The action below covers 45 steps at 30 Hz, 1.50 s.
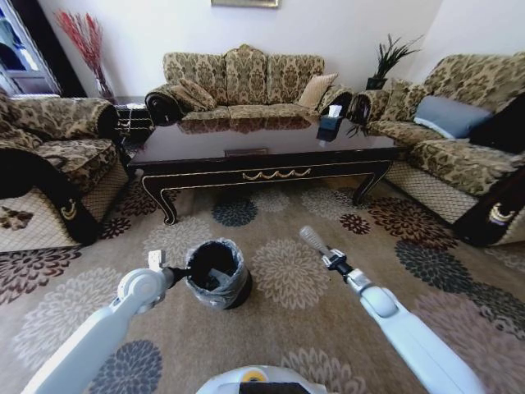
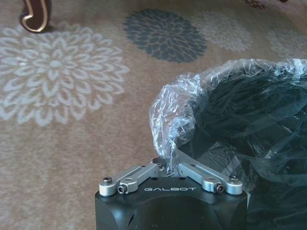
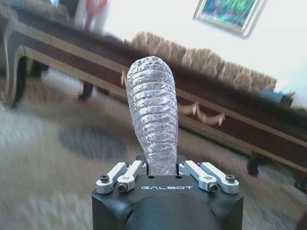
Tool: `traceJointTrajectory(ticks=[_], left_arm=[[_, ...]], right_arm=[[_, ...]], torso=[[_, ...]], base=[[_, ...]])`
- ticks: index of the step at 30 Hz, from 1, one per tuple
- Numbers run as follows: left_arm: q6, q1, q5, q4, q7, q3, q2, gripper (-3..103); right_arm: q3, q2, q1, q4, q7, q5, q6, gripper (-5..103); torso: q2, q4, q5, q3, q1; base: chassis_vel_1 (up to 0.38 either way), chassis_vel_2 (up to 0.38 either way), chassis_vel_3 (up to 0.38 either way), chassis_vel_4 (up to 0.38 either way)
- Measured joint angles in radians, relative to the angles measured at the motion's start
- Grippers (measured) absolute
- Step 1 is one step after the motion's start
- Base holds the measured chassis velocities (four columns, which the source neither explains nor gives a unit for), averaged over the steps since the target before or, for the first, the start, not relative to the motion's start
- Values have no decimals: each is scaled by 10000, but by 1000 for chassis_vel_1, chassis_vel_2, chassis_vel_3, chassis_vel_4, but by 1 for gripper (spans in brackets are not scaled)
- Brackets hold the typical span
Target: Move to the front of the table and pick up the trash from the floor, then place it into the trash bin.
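Note:
The trash bin (image 1: 215,273), a small black bucket with a crinkled plastic liner, stands on the patterned carpet floor (image 1: 287,320) in front of me. My left gripper (image 1: 175,272) is shut on the liner-covered rim (image 2: 165,139) of the bin, seen close in the left wrist view (image 2: 168,165). My right gripper (image 1: 329,258) is raised to the right of the bin and shut on a piece of trash, a crushed clear ribbed plastic bottle (image 1: 311,239) that sticks up from its fingers (image 3: 153,115). The dark glossy table (image 1: 262,152) with a gold ornament stands beyond them.
Patterned sofas surround the table: one behind it (image 1: 246,82), one on the left (image 1: 49,156), one on the right (image 1: 459,139). A dark box (image 1: 330,125) sits on the tabletop. Open carpet lies between the bin and the table.

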Motion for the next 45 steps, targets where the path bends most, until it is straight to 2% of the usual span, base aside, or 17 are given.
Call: traceJointTrajectory(ticks=[8,11,12,15,21,23,27,29,32,35,39,45], left_arm=[[0,289,73,-529,-144,159,251,0],[-3,-317,44,-497,-261,999,277,0],[-3,-317,44,-497,-261,999,277,0],[1,-1493,-140,-250,-531,2304,247,0],[-6,-2965,-290,69,-860,3741,-255,0],[-5,-3110,-303,102,-889,3914,-355,0],[-5,-3849,-437,330,-982,5048,-879,0],[-4,-4044,-463,424,-1005,5322,-975,0],[0,-4806,-642,868,-1183,6189,-1526,0],[0,-5049,-733,992,-1231,6408,-1705,0],[0,-6167,-1073,1502,-1385,7512,-2369,0],[-1,-6796,-1297,1772,-1478,8021,-2790,0]], right_arm=[[679,108,-1358,3362,205,242,-403,24],[1056,282,-2177,4433,177,283,-457,24],[1056,282,-2177,4433,177,283,-457,24],[1484,415,-2967,5278,80,321,-475,24],[1841,651,-4015,6304,-72,415,-543,24],[1859,692,-4120,6382,-107,378,-544,24],[1886,772,-4313,6309,-267,-115,-410,24],[1880,767,-4313,6282,-272,-132,-396,24],[1800,799,-4337,6220,-277,-143,-396,24],[1775,819,-4368,6209,-290,-172,-397,24],[1801,888,-4739,6252,-334,-273,-397,24],[1877,980,-4767,6285,-341,-490,-399,24]], torso=[[0,15,1,1,0],[0,10,0,0,0],[0,10,0,0,0],[0,4,-1,2,0],[0,5,2,2,0],[0,5,1,2,0],[0,7,1,2,0],[0,6,0,2,0],[0,7,3,2,0],[0,7,1,2,0],[0,6,4,2,0],[0,6,2,2,0]], base=[[0,0,0,0],[0,0,0,0],[0,0,0,0],[0,0,0,0],[0,0,0,0],[0,0,0,0],[0,0,0,0],[0,0,0,0],[0,0,0,0],[0,0,0,0],[0,0,0,0],[0,0,0,0]])
